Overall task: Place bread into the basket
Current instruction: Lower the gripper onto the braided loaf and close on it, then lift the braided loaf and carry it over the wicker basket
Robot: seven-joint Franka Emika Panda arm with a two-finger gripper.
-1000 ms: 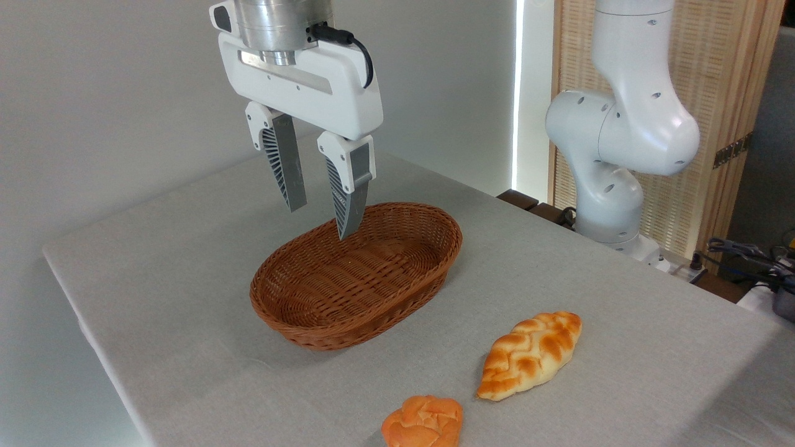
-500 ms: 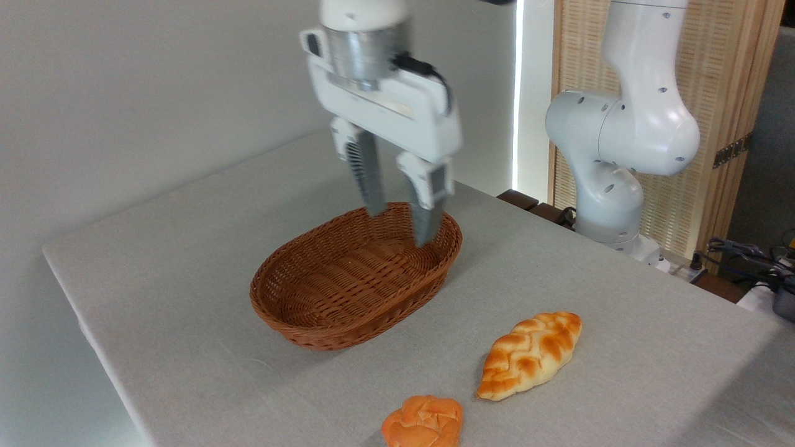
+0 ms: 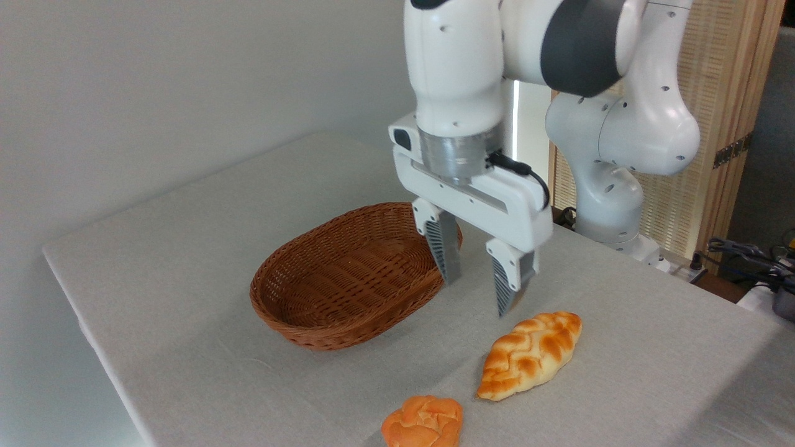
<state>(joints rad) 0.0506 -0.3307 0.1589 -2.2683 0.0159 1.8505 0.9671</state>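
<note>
Fingers (image 3: pixel 450 248) spread and empty hang above the braided loaf (image 3: pixel 530 355), beside the empty wicker basket (image 3: pixel 348 279); nothing grasped yet.

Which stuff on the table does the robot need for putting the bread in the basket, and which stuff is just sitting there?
Needed for the job:
- bread, the long braided loaf, lying on the table
- basket, with nothing in it
- pincer, open, holding nothing

Just lying about:
- small round orange bun
- cables beyond the table's right edge

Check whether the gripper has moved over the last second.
Yes. The open gripper moved right and down, from above the basket to just beyond its right rim, nearing the bread.
</note>
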